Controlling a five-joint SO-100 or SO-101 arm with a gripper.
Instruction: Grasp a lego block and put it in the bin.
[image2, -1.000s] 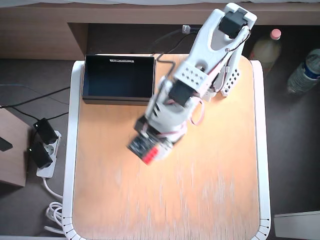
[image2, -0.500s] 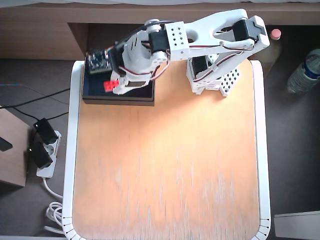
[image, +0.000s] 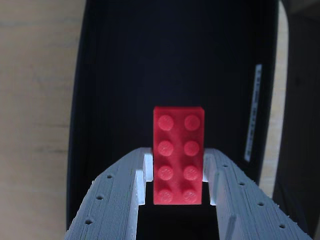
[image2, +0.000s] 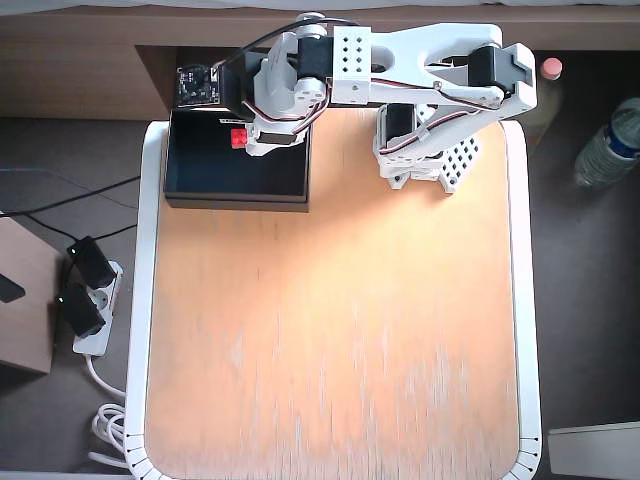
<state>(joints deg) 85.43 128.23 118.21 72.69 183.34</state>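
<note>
The lego block is a red two-by-four brick, studs up, pinched between the two white fingers of my gripper, which is shut on its near half. Behind and below it lies the dark inside of the bin, with its white label strip on the right rim. In the overhead view the gripper hangs over the back part of the black bin at the table's upper left, and the red lego block shows at its tip.
The arm's base stands at the back right of the wooden table. Off the table are a pink-capped bottle, a clear bottle and a power strip on the left floor.
The gripper swung with the brick from the table's middle up to the bin, then shifted a little further toward the bin's back edge.
</note>
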